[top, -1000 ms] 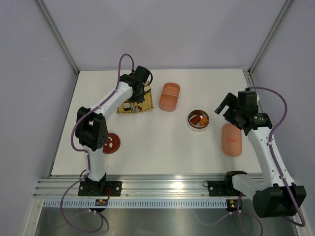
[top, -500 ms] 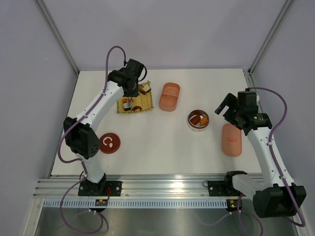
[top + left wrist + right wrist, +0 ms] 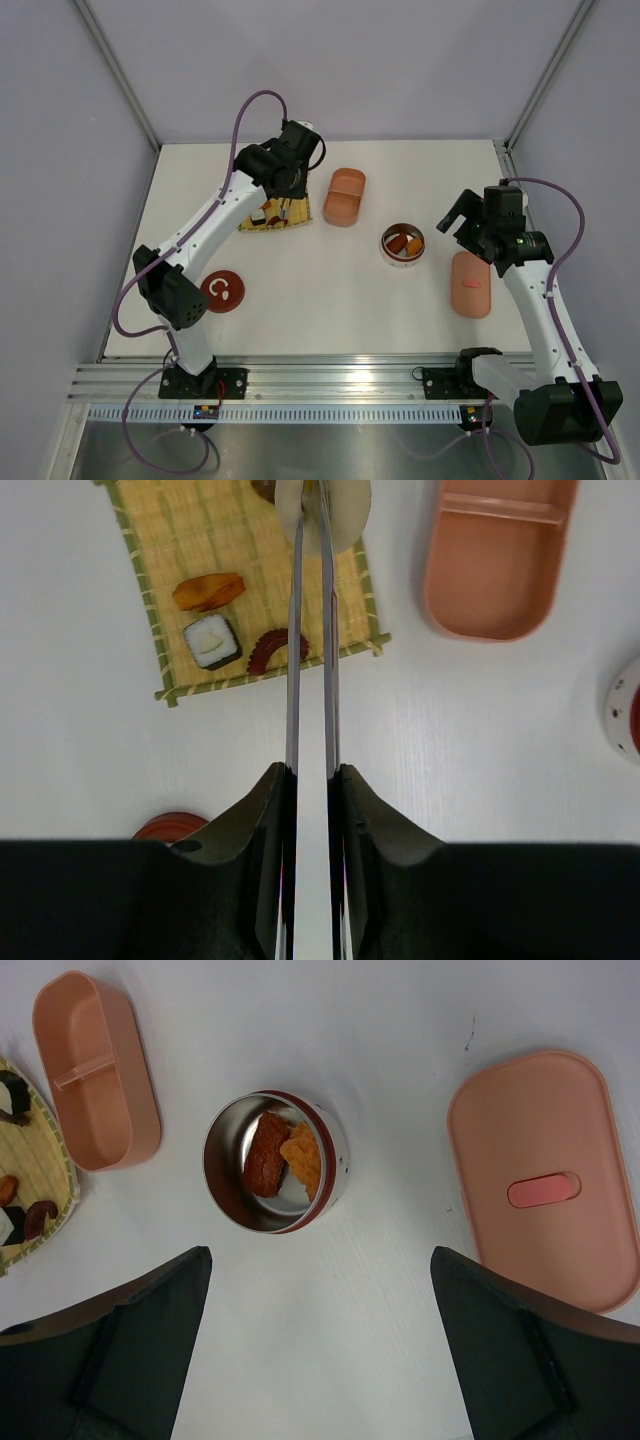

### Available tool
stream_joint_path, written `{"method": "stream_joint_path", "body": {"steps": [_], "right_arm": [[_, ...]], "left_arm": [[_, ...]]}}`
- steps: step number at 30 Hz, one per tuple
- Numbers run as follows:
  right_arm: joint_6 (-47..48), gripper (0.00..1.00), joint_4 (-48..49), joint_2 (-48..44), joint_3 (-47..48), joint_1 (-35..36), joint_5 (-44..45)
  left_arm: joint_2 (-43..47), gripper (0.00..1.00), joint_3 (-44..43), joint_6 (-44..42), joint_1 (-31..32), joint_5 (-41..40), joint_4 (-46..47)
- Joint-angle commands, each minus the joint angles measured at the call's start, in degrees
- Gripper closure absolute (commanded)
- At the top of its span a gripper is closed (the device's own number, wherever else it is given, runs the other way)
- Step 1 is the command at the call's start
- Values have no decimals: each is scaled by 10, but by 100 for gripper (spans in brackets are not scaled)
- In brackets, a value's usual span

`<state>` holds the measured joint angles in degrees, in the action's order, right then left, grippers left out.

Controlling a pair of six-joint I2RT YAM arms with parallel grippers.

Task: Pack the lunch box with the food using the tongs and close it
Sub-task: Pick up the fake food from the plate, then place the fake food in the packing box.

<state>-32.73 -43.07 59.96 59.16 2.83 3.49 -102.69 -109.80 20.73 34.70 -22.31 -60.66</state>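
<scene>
My left gripper (image 3: pixel 310 775) is shut on the slim tongs (image 3: pixel 294 680), which reach out over the yellow mat (image 3: pixel 160 540). The tong tips pinch a pale rounded food piece (image 3: pixel 345 510) above the mat's far right corner. On the mat lie an orange piece (image 3: pixel 208 591), a sushi roll (image 3: pixel 212 641) and a dark red piece (image 3: pixel 277 650). The open pink lunch box (image 3: pixel 495 565) (image 3: pixel 344 196) stands empty just right of the mat. Its pink lid (image 3: pixel 545 1210) (image 3: pixel 471 284) lies flat at the right. My right gripper (image 3: pixel 320 1290) hangs open above the table with nothing in it.
A round metal bowl (image 3: pixel 335 1175) (image 3: pixel 402 244) between box and lid holds a reddish-brown lump (image 3: pixel 263 1155) and an orange lump (image 3: pixel 303 1157). A red round lid (image 3: pixel 221 291) (image 3: pixel 168 826) lies near the left arm's base. Walls enclose the table on three sides.
The left arm has swung and stretched out; its wrist went back and left, then right, with the tongs over the mat's right side. The right arm has not moved.
</scene>
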Motion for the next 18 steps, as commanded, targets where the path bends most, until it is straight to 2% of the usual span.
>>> {"method": "stream_joint_path", "body": {"steps": [1,10,18], "right_arm": [[-1,1,9,-12,5,-3,-1],[-1,1,-2,-22,5,-3,6],[-16,1,-9,-27,4,-3,44]], "left_arm": [[18,98,-29,-10,13,9,12],[-19,99,-65,-15,48,57,28],[-32,99,-63,-11,106,148,49]]}}
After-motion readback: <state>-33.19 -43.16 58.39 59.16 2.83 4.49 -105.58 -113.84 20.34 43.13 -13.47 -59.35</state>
